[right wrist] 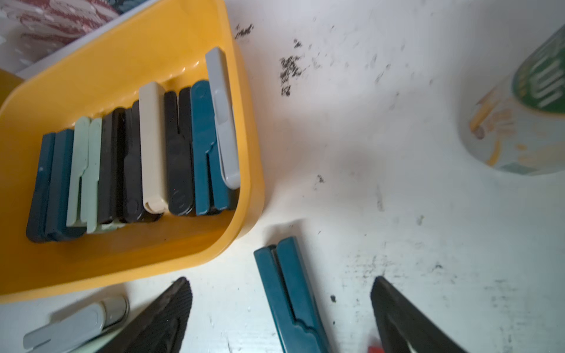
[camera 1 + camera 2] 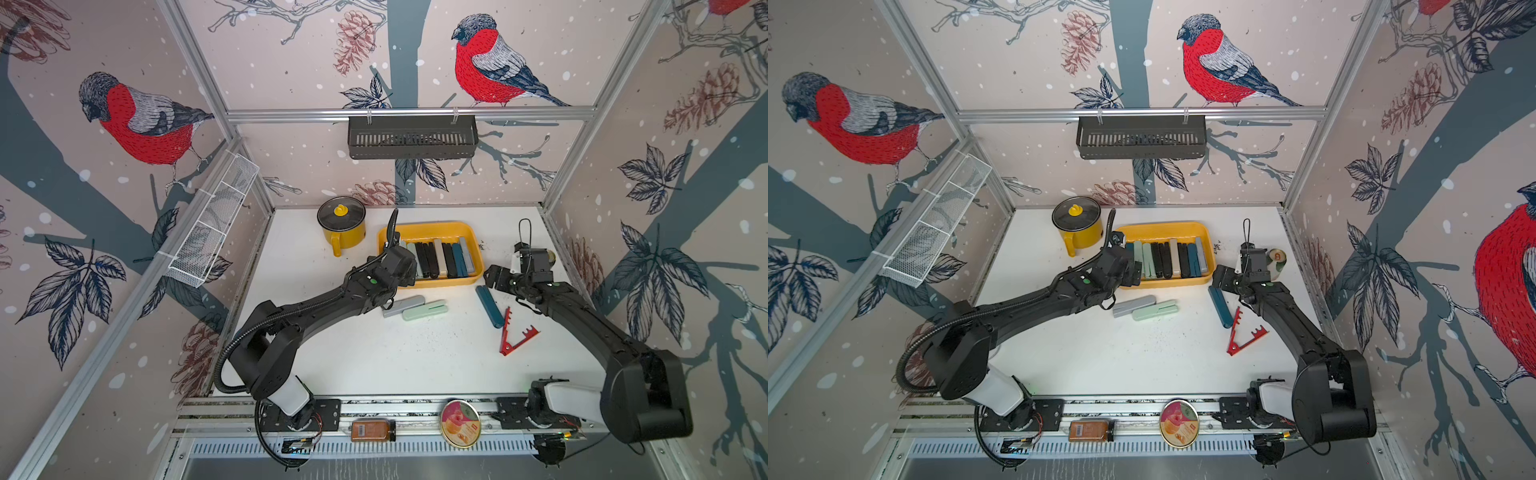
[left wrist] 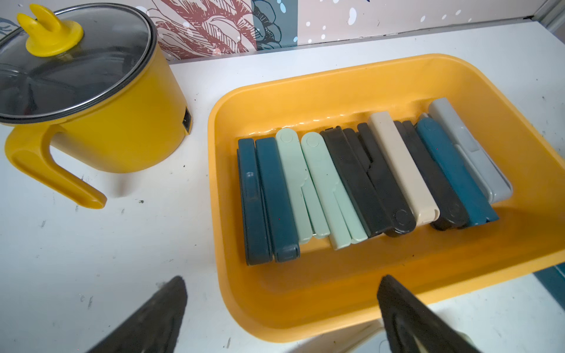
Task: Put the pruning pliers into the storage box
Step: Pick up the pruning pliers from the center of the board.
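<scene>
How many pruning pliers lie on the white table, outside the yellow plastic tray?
4: grey pliers and mint pliers side by side; teal pliers and red V-shaped pliers near the right gripper. Arms could hide more.

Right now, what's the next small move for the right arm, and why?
Probably lower the right gripper and close on the teal pliers. Its jaws are open and empty. The right wrist view shows that tool lying on the table between the fingers, just outside the storage box, so it looks like the nearest loose one.
</scene>
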Tool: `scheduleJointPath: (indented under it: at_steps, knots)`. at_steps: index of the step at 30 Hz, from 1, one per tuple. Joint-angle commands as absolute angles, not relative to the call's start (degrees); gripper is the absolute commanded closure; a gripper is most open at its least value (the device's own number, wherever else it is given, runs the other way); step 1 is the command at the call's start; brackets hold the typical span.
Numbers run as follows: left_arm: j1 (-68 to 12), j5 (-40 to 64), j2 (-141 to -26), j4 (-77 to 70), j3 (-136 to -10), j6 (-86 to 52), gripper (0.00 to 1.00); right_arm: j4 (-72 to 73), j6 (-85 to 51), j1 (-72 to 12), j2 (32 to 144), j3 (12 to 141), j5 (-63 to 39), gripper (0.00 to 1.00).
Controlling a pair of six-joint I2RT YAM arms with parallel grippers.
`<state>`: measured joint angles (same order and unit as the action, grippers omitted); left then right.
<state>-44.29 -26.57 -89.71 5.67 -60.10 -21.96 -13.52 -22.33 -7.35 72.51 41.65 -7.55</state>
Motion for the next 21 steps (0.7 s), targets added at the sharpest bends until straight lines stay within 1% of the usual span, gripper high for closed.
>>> scheduleJointPath:
  at_steps: [1,5,9,14,21]
  knots:
    - [-43.7,-25.4,-87.7,0.2,-58.3,-19.0,0.03,-18.1,-20.1,-8.2,73.0,41.2,-6.6,0.09]
    - [-41.9,-23.9,-85.5,-1.4,-55.1,-20.2,0.03,-19.4,-17.7,-9.0,74.8,41.0,-4.7,0.13]
    - [-38.2,-20.5,-82.4,-2.6,-51.3,-24.2,0.03,-19.7,-16.1,-9.4,78.1,41.4,-2.9,0.18]
    - [-36.5,-20.8,-78.8,-4.3,-47.4,-25.5,0.03,-18.8,-15.1,-12.1,82.2,42.5,-2.1,0.33]
    - [-34.6,-21.1,-77.7,-4.3,-46.4,-27.4,0.03,-19.4,-14.9,-13.9,87.6,43.4,0.5,0.34]
